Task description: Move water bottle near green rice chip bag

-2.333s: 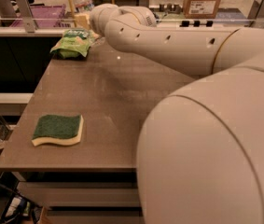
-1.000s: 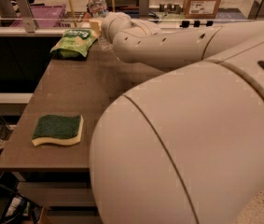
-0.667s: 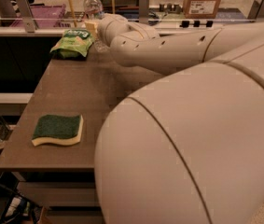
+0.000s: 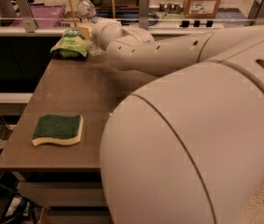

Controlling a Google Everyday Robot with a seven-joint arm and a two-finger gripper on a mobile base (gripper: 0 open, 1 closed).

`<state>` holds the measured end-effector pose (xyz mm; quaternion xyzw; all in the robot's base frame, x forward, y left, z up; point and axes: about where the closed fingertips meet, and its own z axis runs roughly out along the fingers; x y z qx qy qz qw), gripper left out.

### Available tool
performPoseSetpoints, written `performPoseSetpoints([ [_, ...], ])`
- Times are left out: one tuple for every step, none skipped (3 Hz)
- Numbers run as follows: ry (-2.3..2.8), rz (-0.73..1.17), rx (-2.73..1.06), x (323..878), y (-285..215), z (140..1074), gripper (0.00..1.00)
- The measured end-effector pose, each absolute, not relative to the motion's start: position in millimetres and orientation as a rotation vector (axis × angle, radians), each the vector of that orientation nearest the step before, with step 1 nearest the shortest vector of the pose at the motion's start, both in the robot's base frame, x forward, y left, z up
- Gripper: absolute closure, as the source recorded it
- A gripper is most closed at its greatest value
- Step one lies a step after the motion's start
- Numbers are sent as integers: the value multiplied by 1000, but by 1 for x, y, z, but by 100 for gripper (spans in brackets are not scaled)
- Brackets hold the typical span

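The robot's pale arm [image 4: 169,50] takes up the right and lower part of the view. Its bulky near section is in front, and a slimmer section stretches leftwards over the far end of the desk. The desk [image 4: 71,92] is a brown slab running from the near left away to a railing [image 4: 24,6] with metal posts. Beyond the railing stand a cardboard box [image 4: 205,1] at the upper right and a purple bin [image 4: 45,17] at the upper left. On the near left part of the desk a sponge [image 4: 58,129] lies flat, dark green on top with a yellow underside, well apart from everything else. At the far left corner lies the green rice chip bag [image 4: 71,43], light green and crinkled, close to the desk's left edge. The water bottle [image 4: 86,7] stands upright just beside the bag, on its right and far side, with its white cap on top. Its upper half and clear base show; the middle is hidden behind the end of the arm, so I cannot tell whether bottle and bag touch. The hand [image 4: 89,31] sits at the tip of the arm, right at the bottle's lower part and just to the right of the bag. The rounded wrist [image 4: 107,31] covers most of it; the hand is closed, but I cannot tell whether it has hold of the bottle
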<state>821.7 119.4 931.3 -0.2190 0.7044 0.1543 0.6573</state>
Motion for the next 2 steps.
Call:
performPoseSetpoints([
  [1599,389,-482,831,126,921,100],
  [1593,418,-447,845,123,913,100],
])
